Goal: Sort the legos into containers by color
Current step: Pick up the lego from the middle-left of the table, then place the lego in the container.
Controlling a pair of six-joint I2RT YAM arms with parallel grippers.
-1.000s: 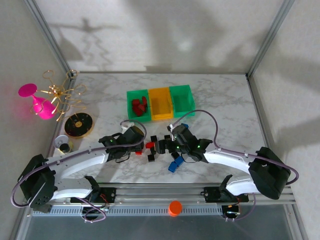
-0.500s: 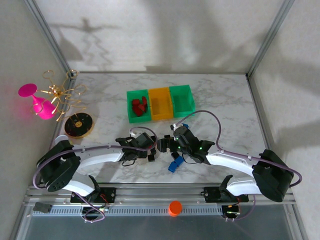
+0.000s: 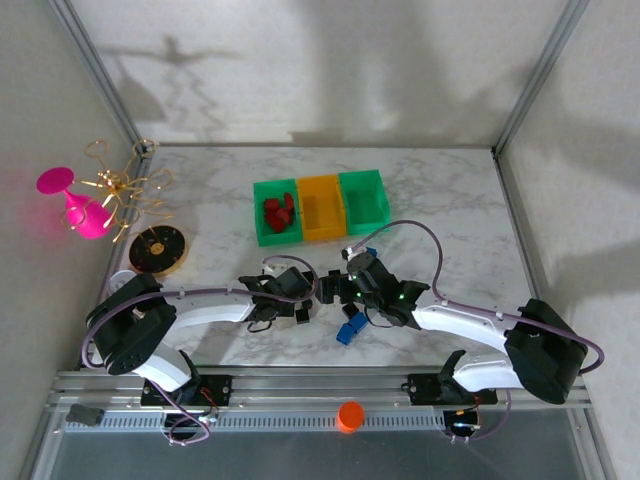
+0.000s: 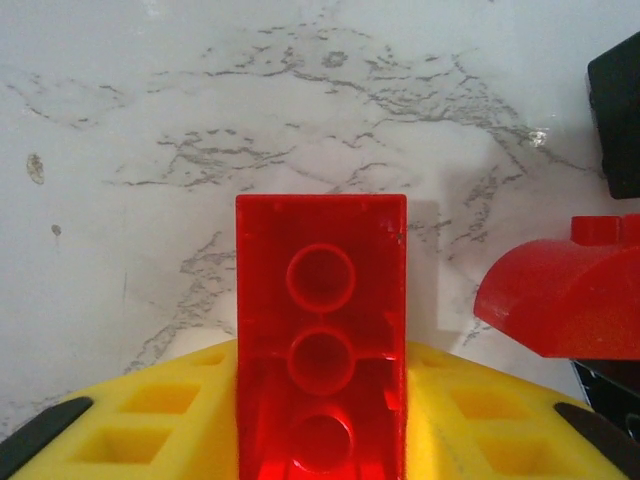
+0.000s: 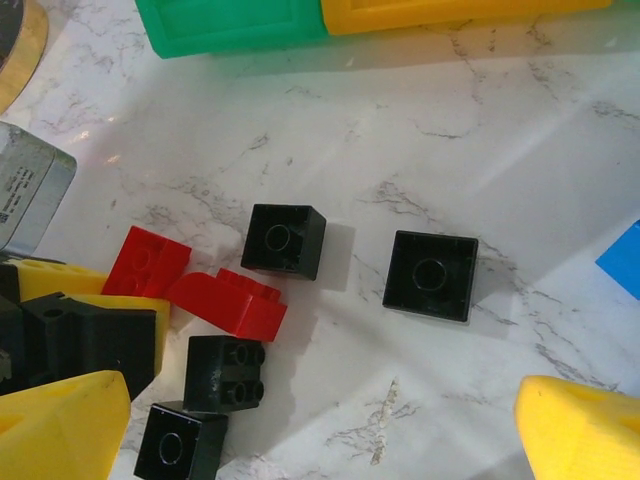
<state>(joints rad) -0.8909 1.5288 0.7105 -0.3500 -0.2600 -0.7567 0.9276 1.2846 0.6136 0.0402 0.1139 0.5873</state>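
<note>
In the left wrist view a red lego brick (image 4: pixel 320 320) stands between my yellow fingers (image 4: pixel 150 420), underside to the camera, with my left gripper (image 4: pixel 320 425) closing on it. A curved red lego (image 4: pixel 560 300) lies just to its right. In the top view the left gripper (image 3: pixel 303 291) meets the right gripper (image 3: pixel 335 290) over the pile. My right gripper (image 5: pixel 320 430) hangs open above black legos (image 5: pixel 285 240) (image 5: pixel 431 274) and the curved red one (image 5: pixel 228 303). The containers stand behind: a green bin (image 3: pixel 258 225) holding red legos (image 3: pixel 277 212), a yellow-orange bin (image 3: pixel 321 207), and a second green bin (image 3: pixel 363 200).
Blue legos (image 3: pixel 351 331) lie under the right arm. A black-and-gold dish (image 3: pixel 157 249), a pink glass (image 3: pixel 80 205) and a gold wire stand (image 3: pixel 125 185) sit at the left. An orange cap (image 3: pixel 350 415) rests on the front rail.
My left arm has come down to the pile, and its jaws are closing onto the red brick. The right gripper has hardly moved and stayed open.
</note>
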